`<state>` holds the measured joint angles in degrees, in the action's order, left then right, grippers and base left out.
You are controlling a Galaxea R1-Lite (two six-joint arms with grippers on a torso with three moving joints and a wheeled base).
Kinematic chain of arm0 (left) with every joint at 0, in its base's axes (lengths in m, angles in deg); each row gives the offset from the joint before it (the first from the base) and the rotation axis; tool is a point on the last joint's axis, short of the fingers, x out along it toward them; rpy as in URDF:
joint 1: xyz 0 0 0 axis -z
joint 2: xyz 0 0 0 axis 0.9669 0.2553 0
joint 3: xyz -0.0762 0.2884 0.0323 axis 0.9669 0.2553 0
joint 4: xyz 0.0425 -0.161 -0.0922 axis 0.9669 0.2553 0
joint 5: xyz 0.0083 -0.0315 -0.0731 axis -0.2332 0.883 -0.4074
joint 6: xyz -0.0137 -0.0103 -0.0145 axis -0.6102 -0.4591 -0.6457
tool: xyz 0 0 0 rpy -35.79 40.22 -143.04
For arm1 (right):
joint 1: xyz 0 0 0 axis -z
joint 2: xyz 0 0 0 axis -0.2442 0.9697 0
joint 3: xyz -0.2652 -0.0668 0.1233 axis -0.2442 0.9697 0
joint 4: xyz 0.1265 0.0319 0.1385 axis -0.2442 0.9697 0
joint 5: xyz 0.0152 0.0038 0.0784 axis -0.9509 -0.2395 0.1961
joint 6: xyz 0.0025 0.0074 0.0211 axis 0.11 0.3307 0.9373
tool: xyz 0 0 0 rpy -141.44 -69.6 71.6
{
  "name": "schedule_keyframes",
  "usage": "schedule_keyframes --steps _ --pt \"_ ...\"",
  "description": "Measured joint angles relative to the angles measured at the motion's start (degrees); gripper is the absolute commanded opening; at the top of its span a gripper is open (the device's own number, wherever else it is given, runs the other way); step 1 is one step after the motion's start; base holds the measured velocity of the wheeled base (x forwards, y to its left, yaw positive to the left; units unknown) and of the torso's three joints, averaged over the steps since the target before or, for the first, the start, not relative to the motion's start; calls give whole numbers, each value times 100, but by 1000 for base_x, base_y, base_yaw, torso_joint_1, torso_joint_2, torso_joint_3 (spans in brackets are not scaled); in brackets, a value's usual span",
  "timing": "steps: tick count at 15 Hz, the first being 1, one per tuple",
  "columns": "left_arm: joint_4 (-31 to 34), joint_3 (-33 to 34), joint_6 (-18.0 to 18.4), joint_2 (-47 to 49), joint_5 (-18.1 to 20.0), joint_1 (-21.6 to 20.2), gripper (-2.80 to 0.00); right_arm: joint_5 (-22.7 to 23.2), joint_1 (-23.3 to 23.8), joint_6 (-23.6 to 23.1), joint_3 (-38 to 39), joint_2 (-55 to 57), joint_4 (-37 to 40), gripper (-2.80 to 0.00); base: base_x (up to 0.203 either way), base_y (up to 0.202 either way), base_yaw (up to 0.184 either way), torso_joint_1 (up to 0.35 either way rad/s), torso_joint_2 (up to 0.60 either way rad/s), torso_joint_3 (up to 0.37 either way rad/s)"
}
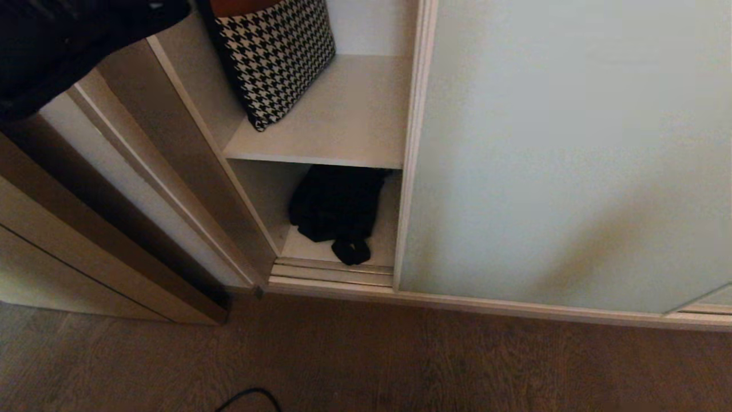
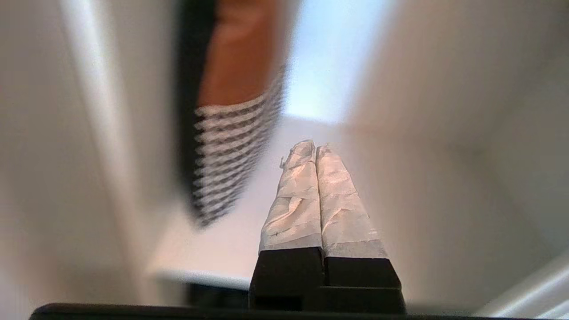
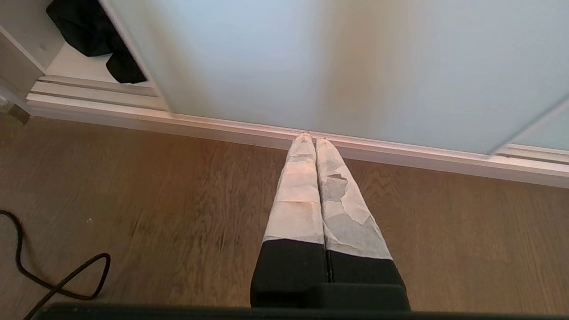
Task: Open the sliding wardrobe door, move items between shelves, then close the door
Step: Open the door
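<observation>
A: Head view: the door (image 1: 566, 154) is slid aside and the wardrobe stands open. The bag (image 1: 337, 212) lies slumped on the bottom shelf (image 1: 386, 232) at six o'clock from the upper shelf (image 1: 343, 123), where a houndstooth basket (image 1: 274, 57) leans. The left arm (image 1: 63, 40) looms at eleven o'clock.

B: Left wrist view?

A: The left gripper (image 2: 315, 149) is clenched on nothing, pointed at the upper shelf with the basket at ten o'clock.

B: Right wrist view?

A: The right gripper (image 3: 310, 138) is clenched, empty, over the floor (image 3: 178, 200) by the door's rail.

B: Risk?

A: Swinging in, the left arm could knock the basket. The floppy bag may also slip from a pinch.
</observation>
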<state>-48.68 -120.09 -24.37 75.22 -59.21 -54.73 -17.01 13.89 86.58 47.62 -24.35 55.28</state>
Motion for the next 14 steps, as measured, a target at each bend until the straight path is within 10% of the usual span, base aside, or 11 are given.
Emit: schedule_keyframes --steps 14 --pt "622 4930 632 -5214 -746 -1632 -280 0 0 -1 0 0 0 -280 0 0 0 0 0 0"
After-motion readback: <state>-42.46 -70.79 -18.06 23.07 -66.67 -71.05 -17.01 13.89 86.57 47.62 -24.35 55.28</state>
